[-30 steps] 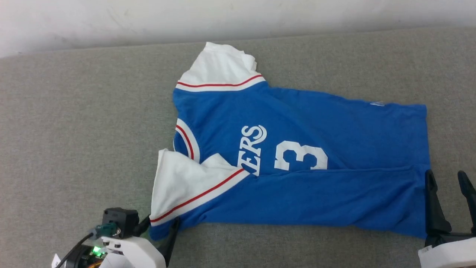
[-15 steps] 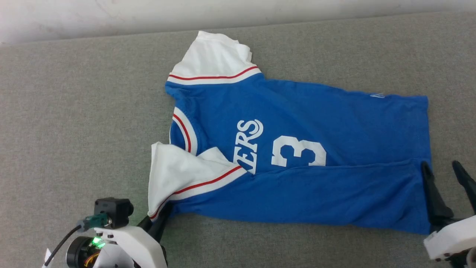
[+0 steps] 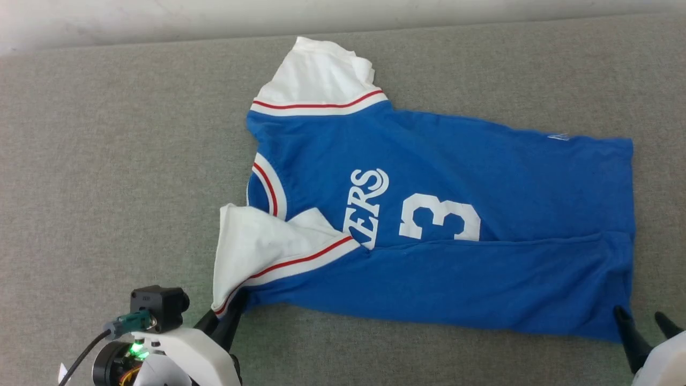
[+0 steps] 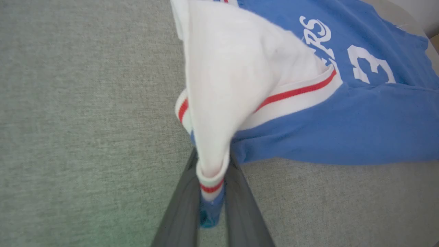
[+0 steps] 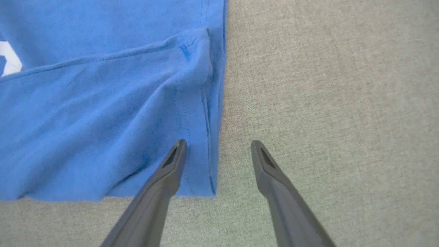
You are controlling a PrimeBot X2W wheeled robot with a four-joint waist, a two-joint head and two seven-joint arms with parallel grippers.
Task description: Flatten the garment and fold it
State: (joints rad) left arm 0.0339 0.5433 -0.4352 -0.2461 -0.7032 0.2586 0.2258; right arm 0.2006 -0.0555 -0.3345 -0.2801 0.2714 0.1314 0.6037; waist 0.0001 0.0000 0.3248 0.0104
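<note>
White "ERS" lettering and number "3" on the blue garment (image 3: 439,214).

The garment (image 3: 482,161) is soft matt knit cloth on a surface (image 3: 107,161) of coarse grey woven fabric.

The right gripper's (image 5: 218,148) fingers (image 5: 164,178) are spread, one over the garment's (image 5: 103,120) blue hem corner, one over the grey surface (image 5: 325,85).

Place unclear: grey fabric surface (image 3: 107,161), white wall (image 3: 161,16)
</note>
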